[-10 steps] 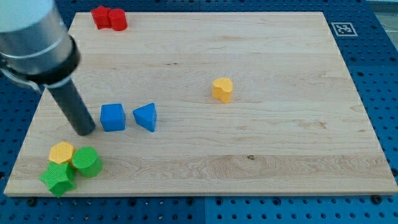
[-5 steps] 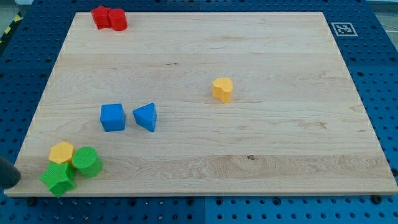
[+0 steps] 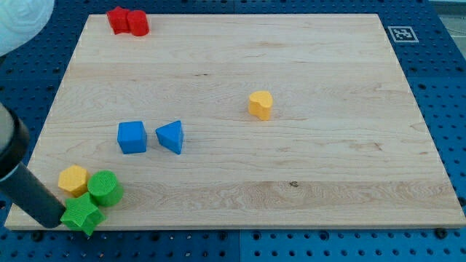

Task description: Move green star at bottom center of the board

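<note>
Wooden board (image 3: 291,44) lay on a blue pegboard. Green star (image 3: 81,215) sat at the view's bottom-left corner, touching a green cylinder (image 3: 105,188) and a yellow block (image 3: 73,179). My tip (image 3: 51,220) pressed the star's left side. No claw on this arm.

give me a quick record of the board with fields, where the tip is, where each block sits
my tip: view's bottom left, touching the green star's left side
green star: bottom-left corner
green cylinder: just above-right of the star
yellow block by star: above the star, beside the green cylinder
blue cube: left of centre
blue triangle: right of the cube
yellow block alone: near centre
red blocks: top left, a touching pair
</note>
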